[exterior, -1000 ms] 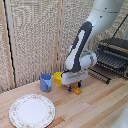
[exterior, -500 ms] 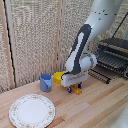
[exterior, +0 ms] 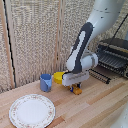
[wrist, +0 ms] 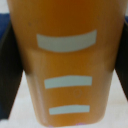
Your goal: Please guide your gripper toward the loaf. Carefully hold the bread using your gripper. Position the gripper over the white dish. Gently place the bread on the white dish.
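The loaf [exterior: 76, 91] is a small oblong orange-brown piece that rests on the wooden table in front of the yellow bowl. My gripper [exterior: 76, 88] is down over it, with a dark-blue finger on each side. In the wrist view the bread [wrist: 65, 60] fills the picture, orange with three pale stripes. A dark finger [wrist: 7, 75] presses against one flank and the other finger [wrist: 122, 65] against the opposite flank. The white dish [exterior: 32, 111], a large flat plate with a speckled rim, lies toward the exterior view's left, apart from the gripper.
A blue cup [exterior: 46, 82] stands beside a small yellow bowl [exterior: 60, 76], just behind the gripper. A dark toaster oven [exterior: 113, 59] stands at the exterior view's right. A woven screen forms the back wall.
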